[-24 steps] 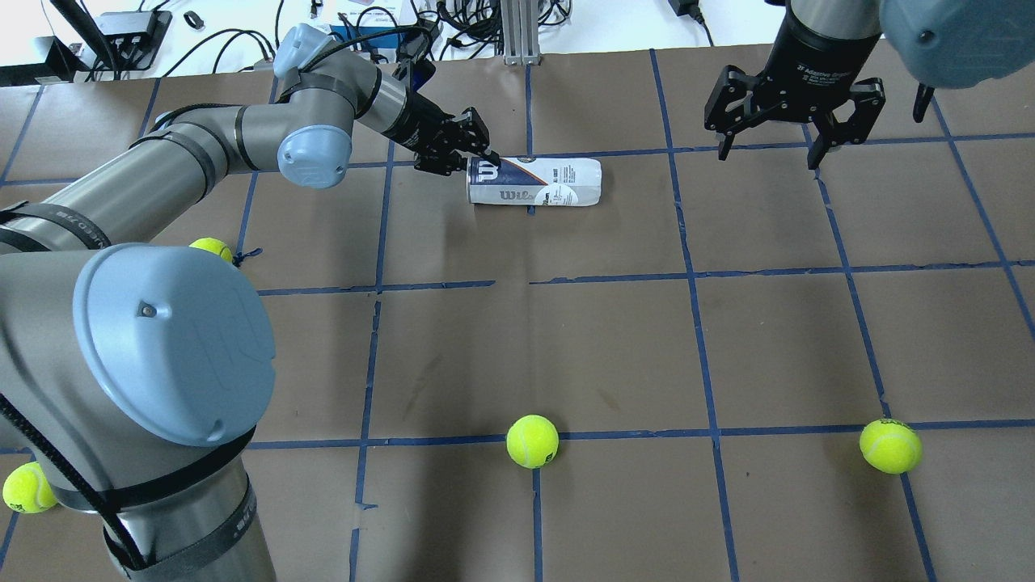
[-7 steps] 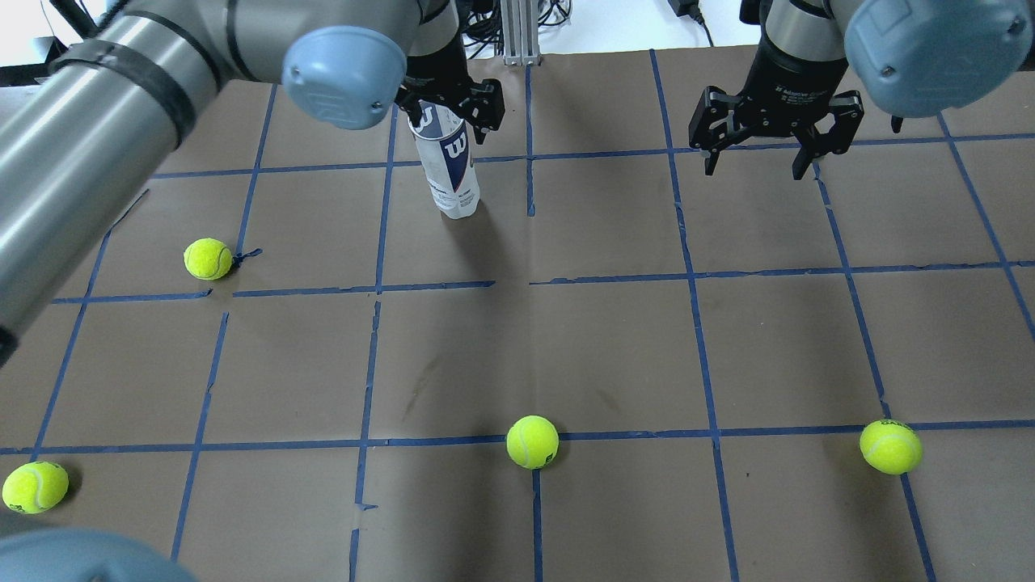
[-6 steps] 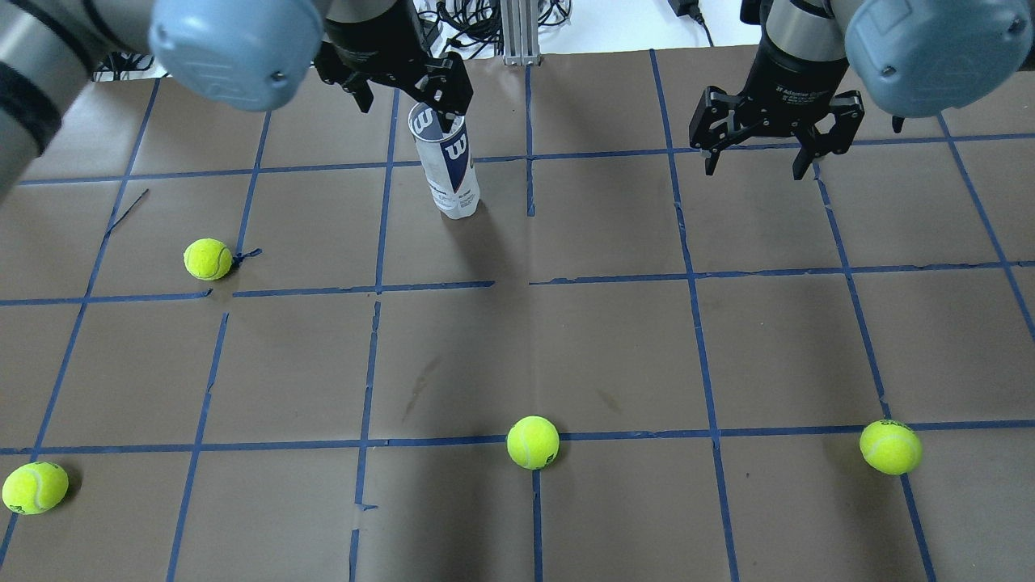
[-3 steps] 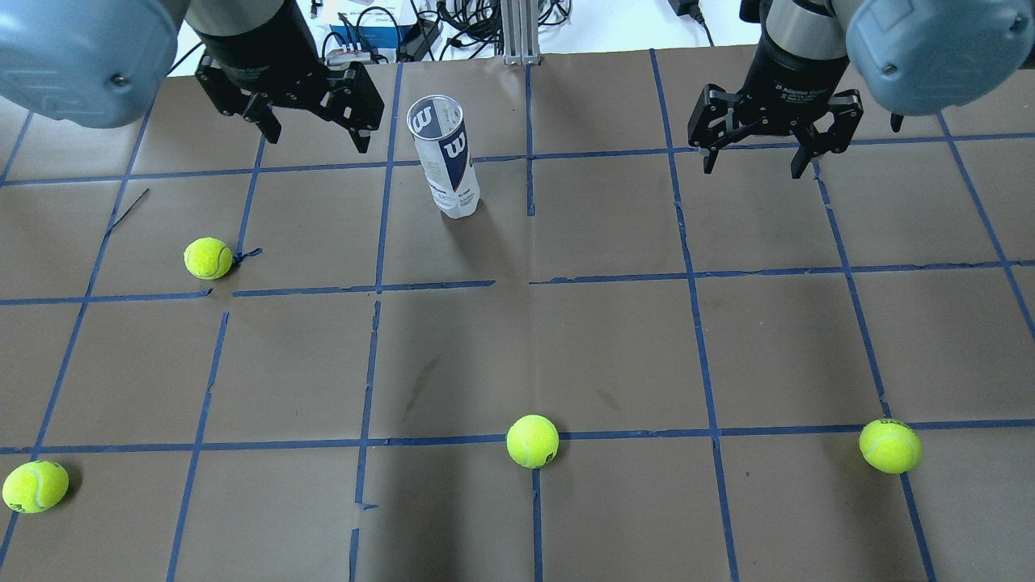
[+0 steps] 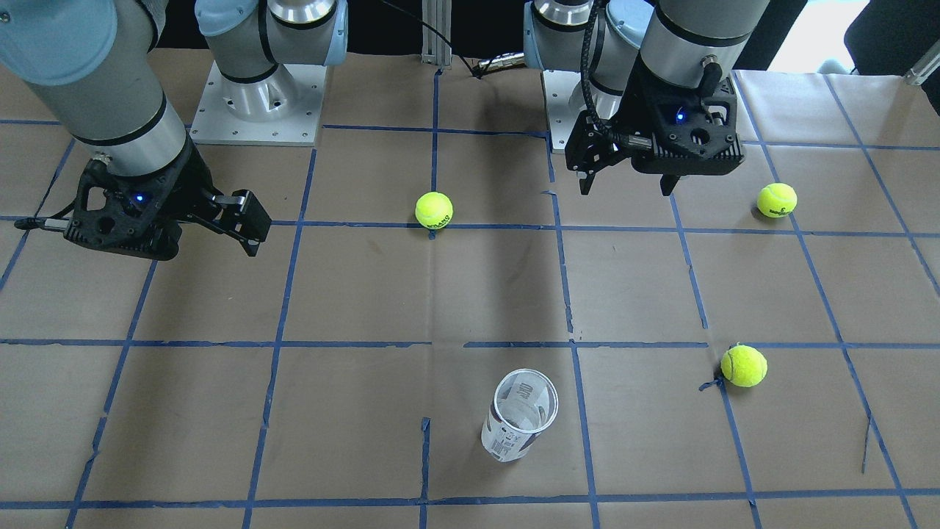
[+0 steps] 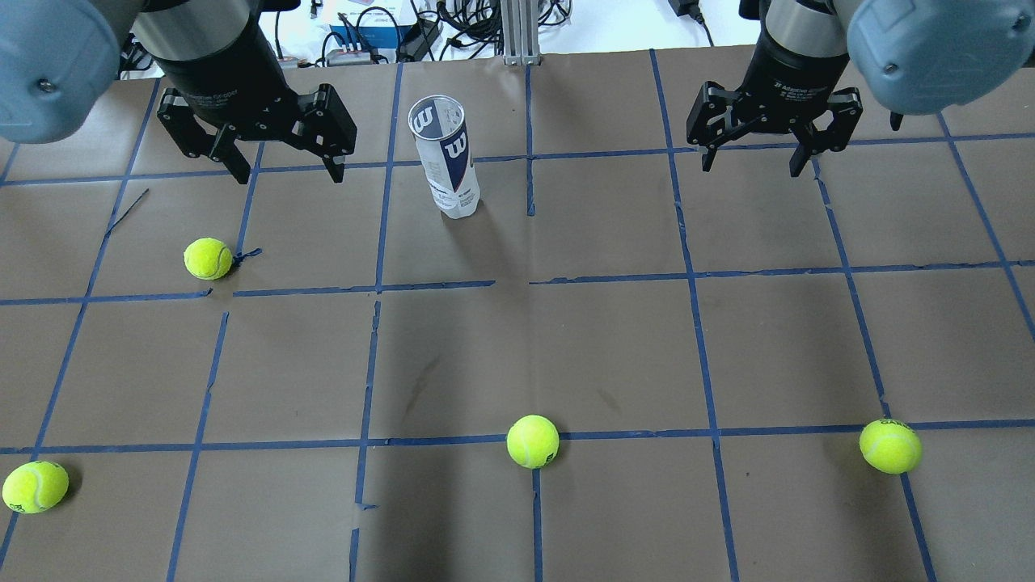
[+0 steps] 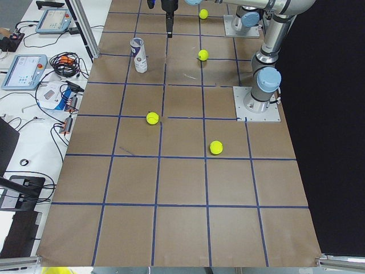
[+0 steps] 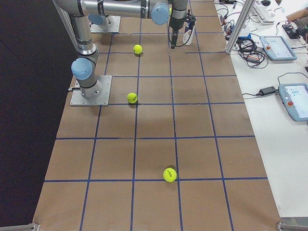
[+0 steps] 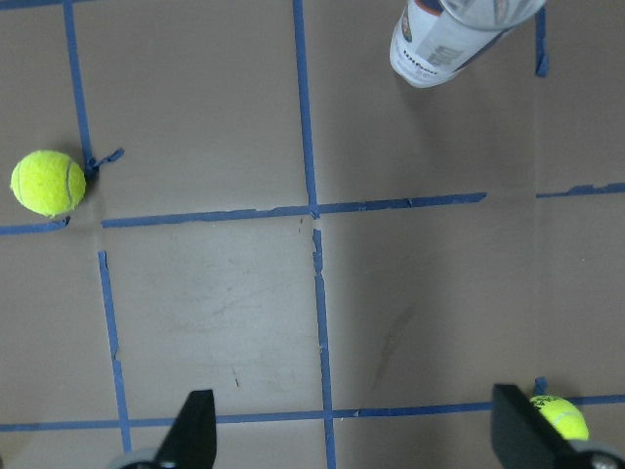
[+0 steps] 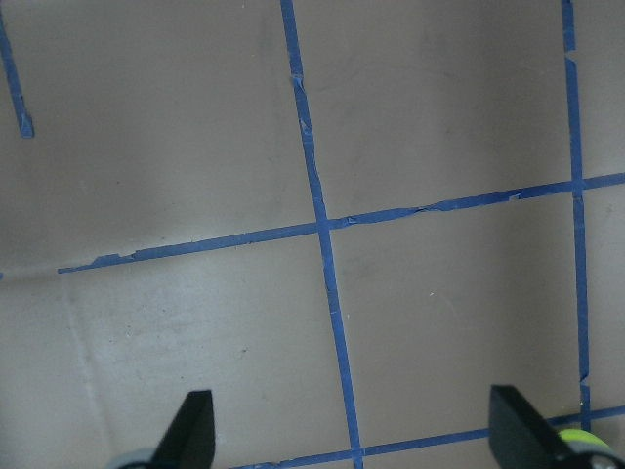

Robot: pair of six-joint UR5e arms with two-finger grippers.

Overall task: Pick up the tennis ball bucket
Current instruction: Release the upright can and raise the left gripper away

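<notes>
The tennis ball bucket (image 6: 445, 158) stands upright on the brown table, open silvery rim up, with nothing gripping it. It also shows in the front view (image 5: 520, 415), the left side view (image 7: 138, 55) and at the top of the left wrist view (image 9: 444, 39). My left gripper (image 6: 287, 170) is open and empty, raised above the table to the left of the bucket; it shows in the front view (image 5: 626, 187) too. My right gripper (image 6: 752, 166) is open and empty, hanging to the right of the bucket.
Several yellow-green tennis balls lie loose: one near the left gripper (image 6: 208, 259), one at the front middle (image 6: 533, 441), one at the front right (image 6: 890, 446), one at the front left (image 6: 35, 487). Cables and devices (image 6: 364, 32) lie beyond the table's far edge.
The left gripper turned the lying bucket upright, let go of it and moved left, away from it. The bucket stays standing. The right gripper has barely moved.
</notes>
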